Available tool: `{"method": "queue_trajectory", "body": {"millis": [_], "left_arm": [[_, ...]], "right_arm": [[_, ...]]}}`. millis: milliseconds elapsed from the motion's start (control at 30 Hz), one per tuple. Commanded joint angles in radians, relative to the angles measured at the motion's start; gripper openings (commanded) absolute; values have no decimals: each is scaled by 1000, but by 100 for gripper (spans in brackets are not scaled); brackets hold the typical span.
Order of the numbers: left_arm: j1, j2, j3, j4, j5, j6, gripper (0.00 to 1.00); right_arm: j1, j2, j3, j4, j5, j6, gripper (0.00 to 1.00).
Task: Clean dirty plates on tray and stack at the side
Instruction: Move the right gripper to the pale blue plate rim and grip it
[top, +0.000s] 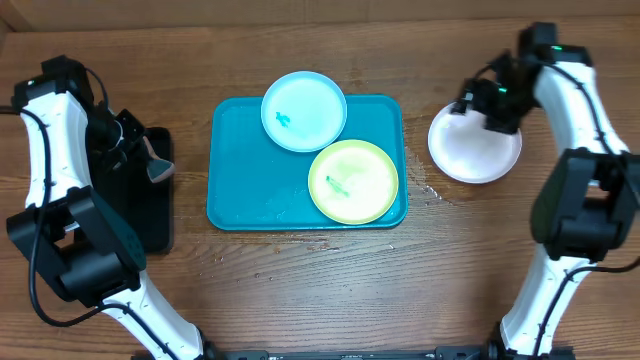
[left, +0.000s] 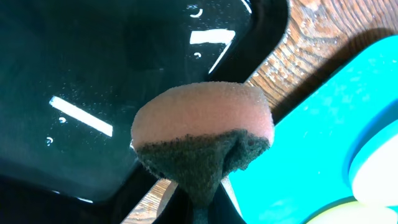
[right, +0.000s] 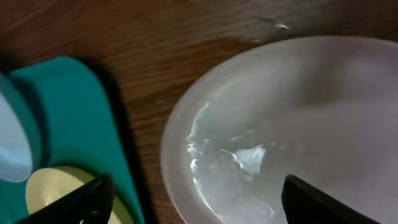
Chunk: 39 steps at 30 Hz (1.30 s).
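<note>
The teal tray (top: 232, 190) holds a light blue plate (top: 304, 110) at its back edge and a yellow-green plate (top: 352, 180) at its front right, each with a small blue-green smear. A white plate (top: 475, 150) lies on the table to the right of the tray, wet and glossy (right: 298, 124). My right gripper (top: 487, 105) hovers over its back-left part, open (right: 199, 205), its fingers wide apart with nothing between them. My left gripper (top: 148, 160) is shut (left: 205, 202) on a pink-and-green sponge (left: 202, 124) above the black tray (left: 93, 62).
The black tray (top: 150, 220) lies left of the teal tray, with a strip of bare wood between them. Water drops mark the table at the teal tray's right edge (top: 428, 185). The teal tray's corner (right: 74, 106) shows left of the white plate.
</note>
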Motion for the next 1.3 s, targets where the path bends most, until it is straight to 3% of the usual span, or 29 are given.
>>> {"method": "queue_trajectory", "body": {"millis": [0,300,633,800,1033,1267], "left_arm": [[-8,-42,24,3,8,38,4],[-19,-42,24,2,8,39,4],[-33,-42,24,2,16,38,4],[-33,-42,24,7,35,37,4],[-33,-42,24,18,35,38,4],[-33,-42,24,26,35,38,4]], "right_arm": [[101,-25,0,69,-51,-5,92],[346,21,0,339,149,85,95],[470,145,0,569,233,84,93],[491,175,0,629,263,80,79],[493,189,0,650,263,80,41],[495,204,0,640,263,80,44]]}}
